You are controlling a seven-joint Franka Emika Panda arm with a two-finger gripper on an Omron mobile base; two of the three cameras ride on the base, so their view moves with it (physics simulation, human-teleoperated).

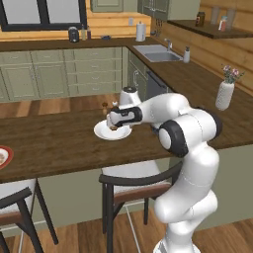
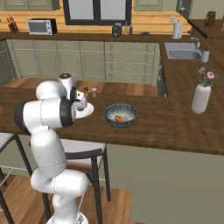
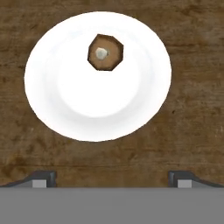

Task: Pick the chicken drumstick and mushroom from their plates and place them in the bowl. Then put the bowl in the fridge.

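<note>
Gripper hangs above the white plate, fingers wide apart w/ nothing between them, tips low in hand view on either side of plate's near edge. Plate sits on the dark wood desk; bare wood shows all round its rim, so open room on every side. Mushroom lies on the plate, off-centre toward the far rim, pale stem end up, not touching the gripper.

Left base view: arm reaches fwd from lower right, gripper over white plate, which sits mid-desk, well back from the near desk edge. Red-rimmed plate at far left, cut by frame edge, well apart from white plate; contents too small to tell. A chair stands under the near edge.

Right base view: bowl on desk just right of white plate, apart from it, w/ clear wood between. Chicken drumstick lies inside the bowl, near its bottom. Two small shakers stand behind the plate toward the far desk edge. Vase w/ flowers stands well right of the bowl; open desk between them.
</note>
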